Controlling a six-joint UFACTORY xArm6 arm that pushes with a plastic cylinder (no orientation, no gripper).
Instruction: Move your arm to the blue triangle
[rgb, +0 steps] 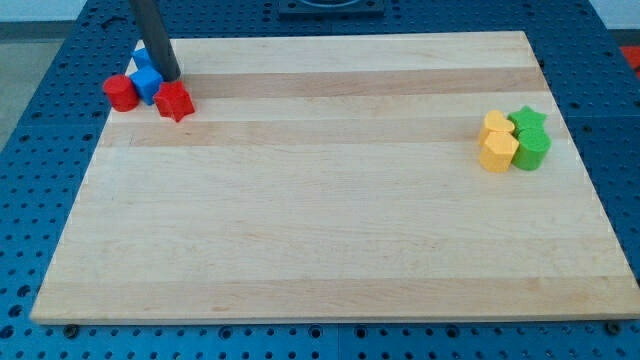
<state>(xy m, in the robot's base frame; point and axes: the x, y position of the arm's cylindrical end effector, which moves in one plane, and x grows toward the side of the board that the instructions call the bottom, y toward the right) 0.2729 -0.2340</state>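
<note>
1. Nearest the view's bottom, the wooden tabletop (330, 240) lies bare: pale planks running left to right, with slightly darker bands toward the view's top.
2. All round it, a blue perforated surface (40, 150) shows, dotted with rows of holes, and small dark feet peek out under the board's near edge.
3. Over on the view's right, a tight cluster: two yellow blocks, one (498, 152) in front and one (495, 124) just behind it, touching.
4. Pressed against them on the right, a green cylinder-like block (533, 150), and a green star (527, 121) behind it.
5. Now the view's top-left corner: a red cylinder (120, 92) sits at the board's edge, a blue cube (147, 83) touching it, and a red star-like block (174, 101) just right of that.
6. The blue triangle (141, 56) is farthest back, mostly hidden behind the rod, right at the board's top-left corner.
7. My tip (168, 77) comes down from the top edge as a dark rod, landing just right of the blue cube and beside the blue triangle. As a tool it has nothing to open or close and holds nothing.
8. Beyond the board, a dark fixture (330, 6) sits at the top edge.
</note>
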